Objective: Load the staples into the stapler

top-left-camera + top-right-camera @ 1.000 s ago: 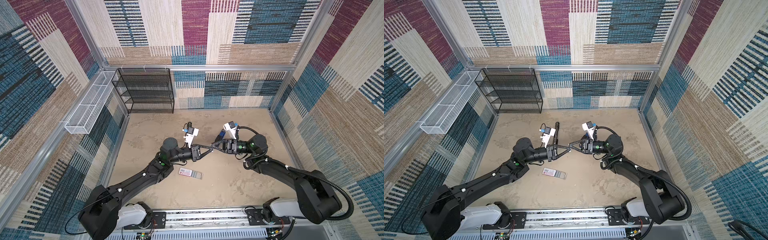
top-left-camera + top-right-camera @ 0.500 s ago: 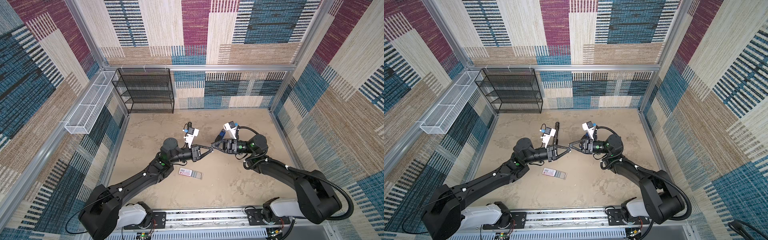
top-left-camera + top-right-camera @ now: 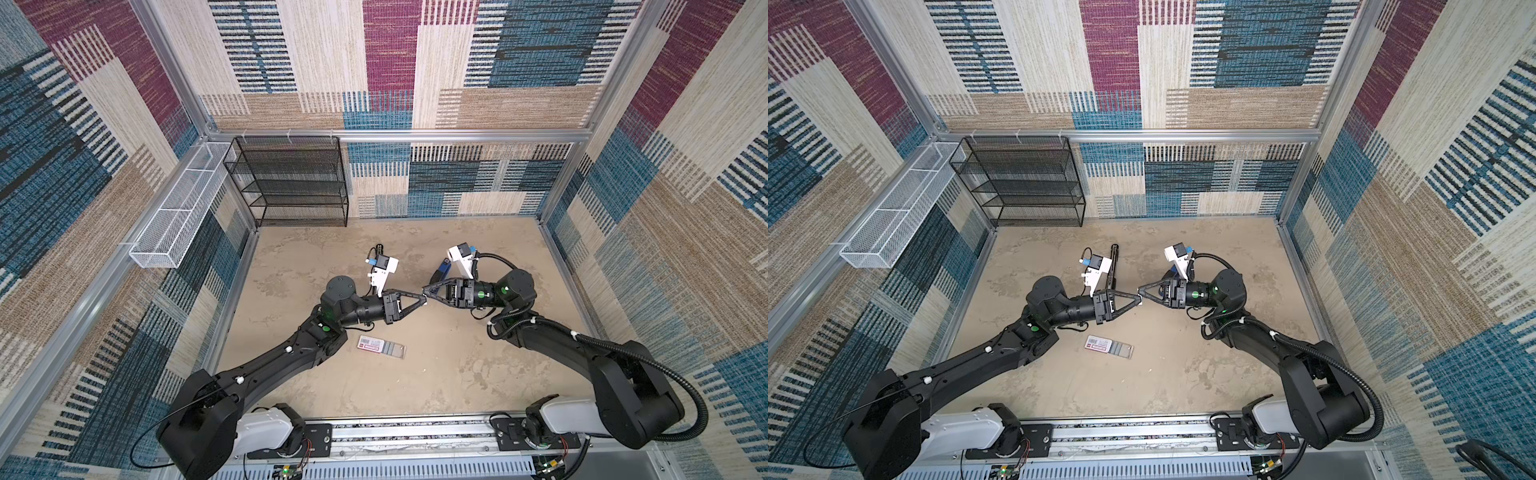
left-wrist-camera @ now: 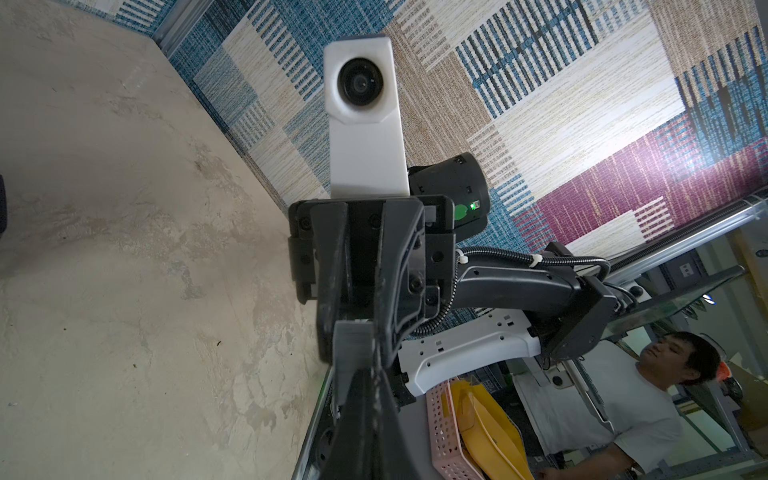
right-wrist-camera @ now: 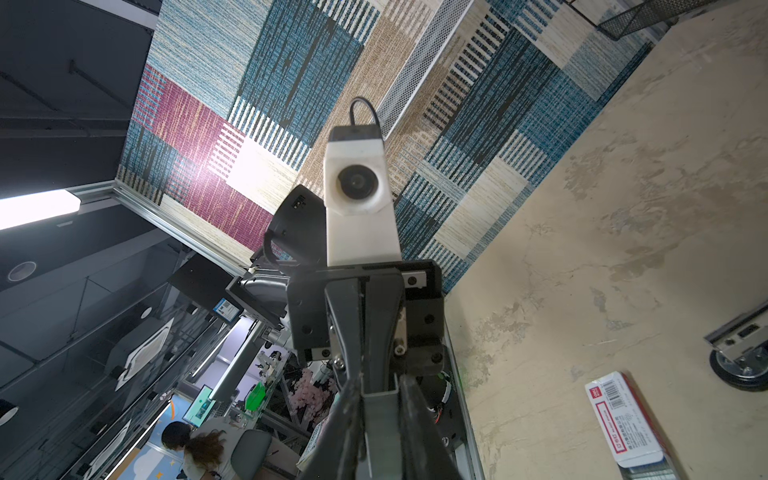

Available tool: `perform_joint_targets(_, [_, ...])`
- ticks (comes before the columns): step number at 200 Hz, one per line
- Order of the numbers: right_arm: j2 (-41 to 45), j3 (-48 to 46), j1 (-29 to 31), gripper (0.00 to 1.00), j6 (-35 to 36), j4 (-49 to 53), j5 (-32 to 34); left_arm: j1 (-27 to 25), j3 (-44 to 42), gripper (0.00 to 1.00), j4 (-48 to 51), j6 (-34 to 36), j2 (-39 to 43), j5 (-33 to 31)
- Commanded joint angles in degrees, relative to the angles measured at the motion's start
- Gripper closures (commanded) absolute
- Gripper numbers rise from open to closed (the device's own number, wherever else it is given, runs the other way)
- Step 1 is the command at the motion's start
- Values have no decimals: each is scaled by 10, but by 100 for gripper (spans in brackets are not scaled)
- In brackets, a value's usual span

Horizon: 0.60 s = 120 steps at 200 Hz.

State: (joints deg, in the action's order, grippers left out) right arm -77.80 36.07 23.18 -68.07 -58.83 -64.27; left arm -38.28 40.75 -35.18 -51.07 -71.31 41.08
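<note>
Staples strip (image 5: pixel 380 415) x1 btwn left claw (image 3: pixel 423 301), right claw (image 3: pixel 425 290); box (image 3: pixel 371 343) x1

Patchwork woven walls (image 3: pixel 390 50), beige floor (image 3: pixel 457 374), black mesh shelf (image 3: pixel 291 183)

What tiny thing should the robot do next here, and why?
Probably squeeze the right gripper firmly onto the staple strip before the left gripper lets go. The two meet tip to tip above the table. The left is shut on the strip, and the right's fingers flank it closely, but a firm pinch isn't clear.
</note>
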Motion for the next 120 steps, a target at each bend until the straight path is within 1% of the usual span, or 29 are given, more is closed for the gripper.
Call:
perform_joint_targets(1, [4,0,1,79,-5,-31,-3,1,1,100,-19,-18,2,5])
perform_joint_targets(27, [5,2,1,80,-5,-30,-4,1,1,100,-18,-18,1,4])
perform_joint_targets(35, [5,2,1,80,-4,-30,-2,1,1,95,-18,-18,2,3])
perform_joint_targets(49, [6,4,1,80,-2,-24,-2,1,0,84,-16,-18,3,1])
perform_joint_targets(68, [6,6,1,80,0,-22,-2,1,-1,76,-15,-18,5,-1])
perform_joint_targets(120, [10,11,1,80,10,-7,-1,1,-10,70,-5,-12,25,-16])
